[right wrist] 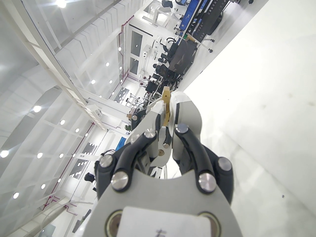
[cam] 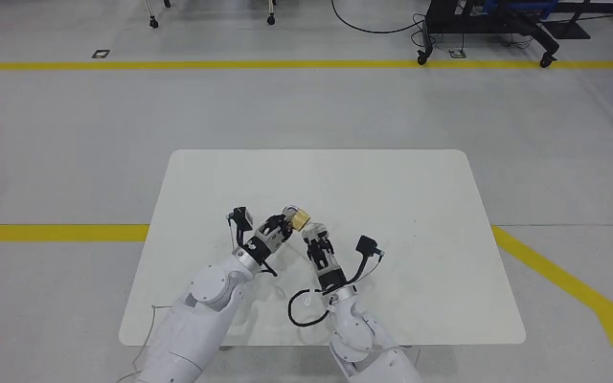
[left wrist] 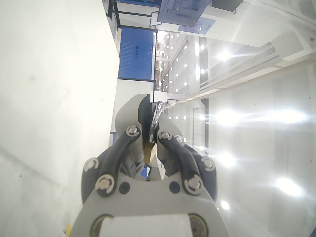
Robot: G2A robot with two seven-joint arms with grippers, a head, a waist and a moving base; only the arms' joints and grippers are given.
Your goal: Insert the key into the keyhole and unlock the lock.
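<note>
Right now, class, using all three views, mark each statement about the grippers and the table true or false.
1. The left gripper is open and empty. False: it is shut on a silvery metal piece.
2. The right gripper pinches a thin brass piece. True.
3. The two grippers are close together above the white table. True.
4. A brass thing lies flat at the table's far corner. False: the brass is held at the gripper tips, near the table's middle.

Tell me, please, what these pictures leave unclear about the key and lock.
Keyhole: top view, too small, hidden where left gripper and right gripper meet.
Silvery piece: left wrist view, mostly covered by that gripper; key or shackle unclear.
Brass piece: right wrist view, edge-on, largely covered likewise.
</note>
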